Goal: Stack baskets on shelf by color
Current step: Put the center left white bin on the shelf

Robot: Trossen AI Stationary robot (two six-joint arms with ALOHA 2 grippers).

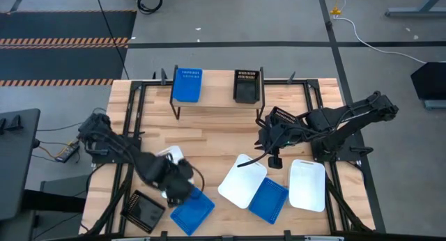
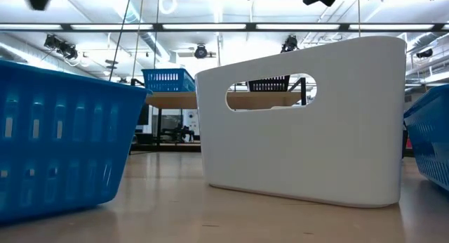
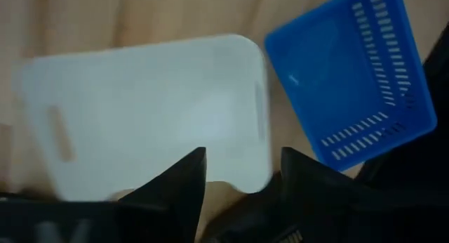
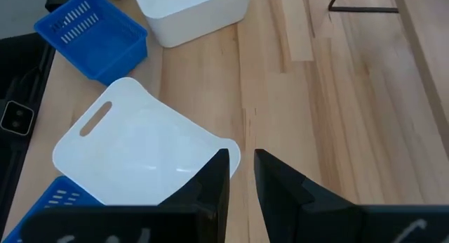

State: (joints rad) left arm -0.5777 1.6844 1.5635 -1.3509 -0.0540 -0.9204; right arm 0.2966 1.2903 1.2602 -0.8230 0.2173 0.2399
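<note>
The shelf (image 1: 217, 95) stands at the far edge and carries one blue basket (image 1: 187, 84) and one black basket (image 1: 246, 86). My left gripper (image 1: 175, 180) (image 3: 242, 166) is open over a white basket (image 1: 171, 155) (image 3: 147, 109), its fingers on either side of one short rim. Another blue basket (image 1: 192, 210) (image 3: 351, 74) lies beside it. My right gripper (image 1: 274, 159) (image 4: 242, 159) hovers with a narrow gap, wood showing between the fingers, just past the corner of a second white basket (image 1: 242, 180) (image 4: 140, 152). My left gripper stands from above over the white basket's short rim (image 3: 242, 183), one finger (image 3: 186, 180) over the inside and the other (image 3: 298, 176) outside. I cannot tell whether the fingers touch the rim. The basket lies flat on the table.
On the table's near half lie a black basket (image 1: 143, 210), a third blue basket (image 1: 269, 199) and a third white basket (image 1: 306, 185). Another black basket (image 1: 282, 116) lies under my right arm. Bare plank (image 1: 217, 88) shows between the two baskets on the shelf.
</note>
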